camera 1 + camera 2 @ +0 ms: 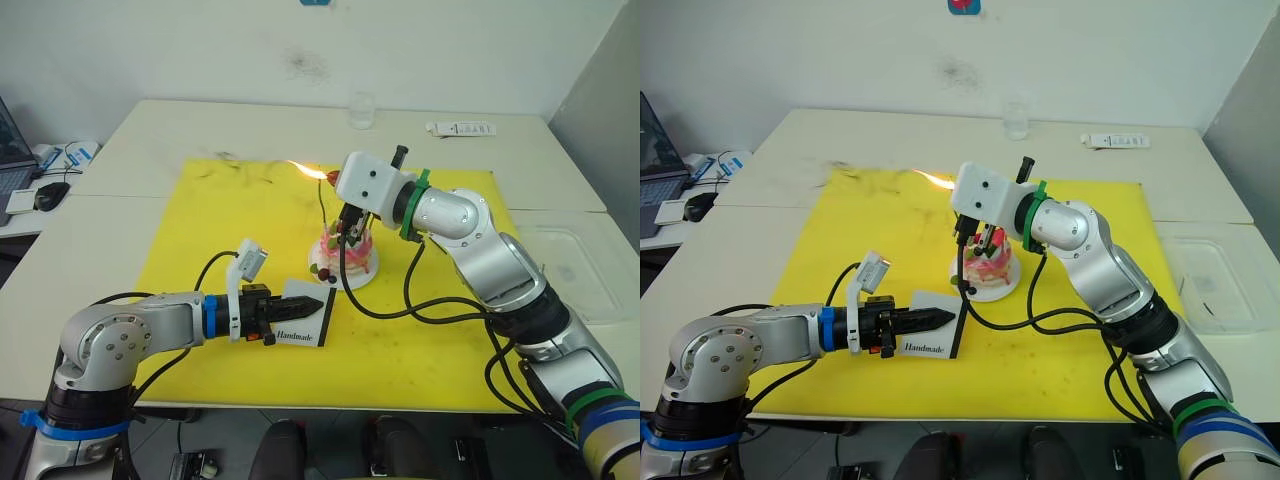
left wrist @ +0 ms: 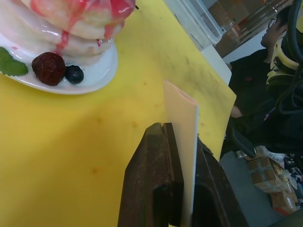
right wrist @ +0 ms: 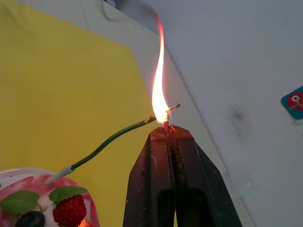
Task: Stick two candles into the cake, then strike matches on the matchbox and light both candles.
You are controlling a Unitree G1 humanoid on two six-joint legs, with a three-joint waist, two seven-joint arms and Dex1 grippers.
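Observation:
The pink-and-white cake (image 1: 345, 255) sits on its small white plate (image 1: 362, 280) in the middle of the yellow mat. A thin greenish candle (image 3: 111, 139) rises tilted from the cake. My right gripper (image 3: 166, 130) hovers above the cake, shut on a burning match. The match's flame (image 1: 310, 172) touches the candle's tip. My left gripper (image 1: 300, 303) is low on the mat, left of and in front of the cake. It is shut on the white "Handmade" matchbox (image 1: 300, 328), which stands on edge. The same matchbox (image 2: 183, 137) shows between the dark fingers (image 2: 151, 179).
The yellow mat (image 1: 230, 230) covers the table's middle, with dark marks (image 1: 240, 170) near its far left edge. A clear glass (image 1: 361, 110) and a white remote (image 1: 460, 128) lie at the back. A clear plastic tray (image 1: 575, 275) is at the right, a mouse (image 1: 50, 195) at the far left.

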